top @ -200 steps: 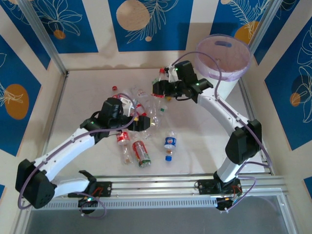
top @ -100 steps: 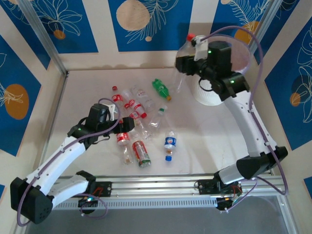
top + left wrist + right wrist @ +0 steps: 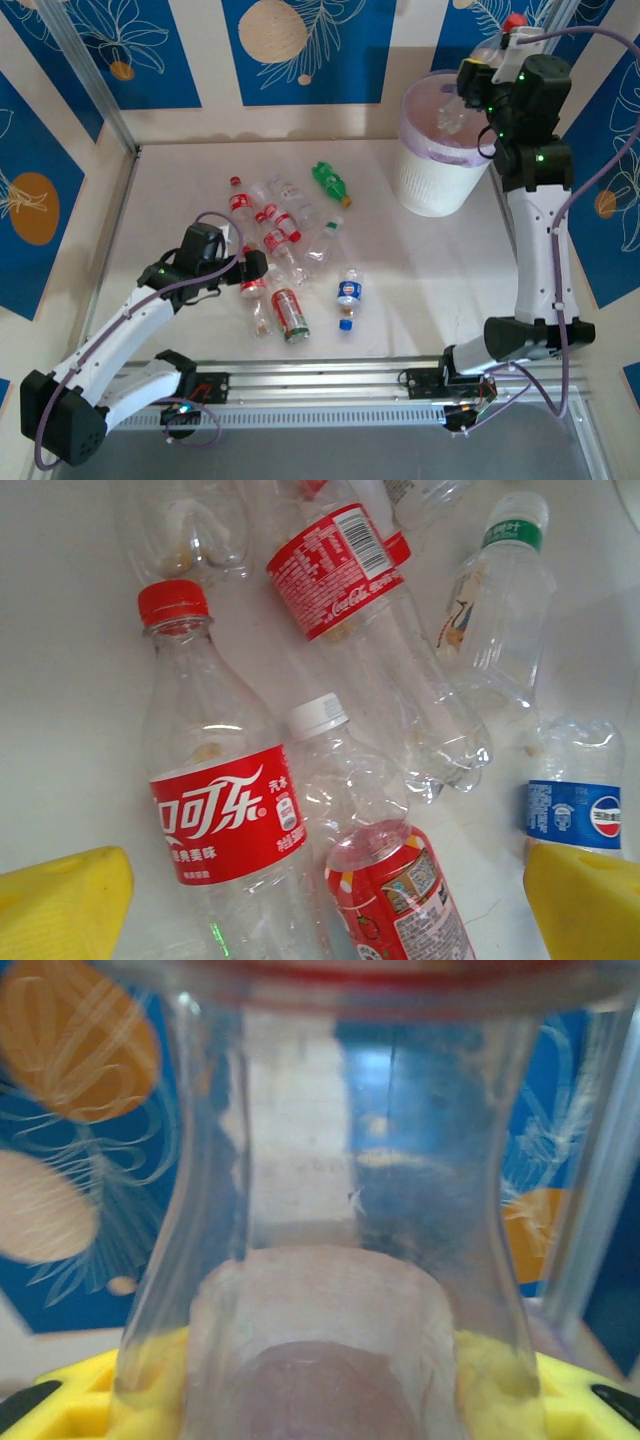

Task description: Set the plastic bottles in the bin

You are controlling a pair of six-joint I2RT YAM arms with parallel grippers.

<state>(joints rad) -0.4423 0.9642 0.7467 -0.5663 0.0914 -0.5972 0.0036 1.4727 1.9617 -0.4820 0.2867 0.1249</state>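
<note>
Clear plastic bottle (image 3: 340, 1160) sat clamped in the right jaws above the bin (image 3: 430, 185), long axis roughly upright, cap uppermost. Left jaws stood apart above loose bottles (image 3: 225, 810).

The left arm (image 3: 120, 330) and right arm (image 3: 537, 250) are built alike, with smooth white tube-shaped links between chunky black joint housings. A thin lilac cable (image 3: 205, 216) runs loosely along each arm and is clipped on in places. Small green lights (image 3: 540, 157) glow on the black housings near the wrists. Both bases are bolted to a ribbed silver rail (image 3: 330, 385), with red wires (image 3: 205, 388) bunched at the foot. The left pincer (image 3: 250, 272) and right pincer (image 3: 487, 62) are black, their fingers faced with bright yellow pads (image 3: 65, 900).
</note>
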